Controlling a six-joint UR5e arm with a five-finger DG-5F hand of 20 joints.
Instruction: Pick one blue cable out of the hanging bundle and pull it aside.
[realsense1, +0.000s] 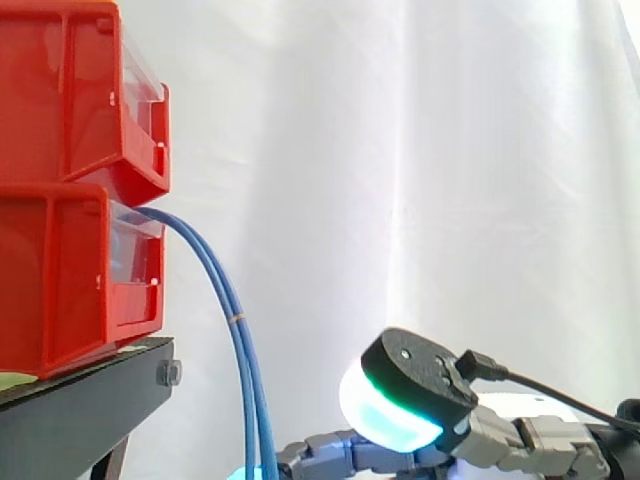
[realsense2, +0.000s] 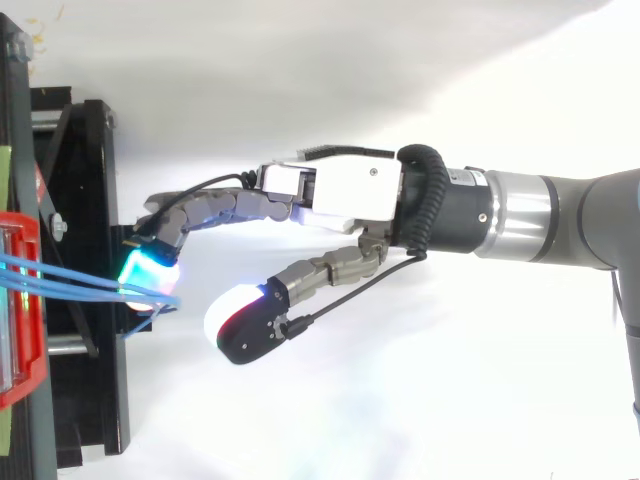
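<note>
Two red bins are stacked in front of me: the upper bin (realsense1: 70, 90) rests on the lower bin (realsense1: 60, 280). Both sit on a black stand (realsense1: 80, 410). A white curtain (realsense1: 420, 150) hangs behind.

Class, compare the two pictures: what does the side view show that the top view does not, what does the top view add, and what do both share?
Side view: the red bins stacked one on the other, and the blue cables arching out of the lower one and hanging down.
Top view: the arm behind the hand, and a glowing fingertip at the cables, with the thumb apart.
Both: hand, blue cables, red bins, black stand.
</note>
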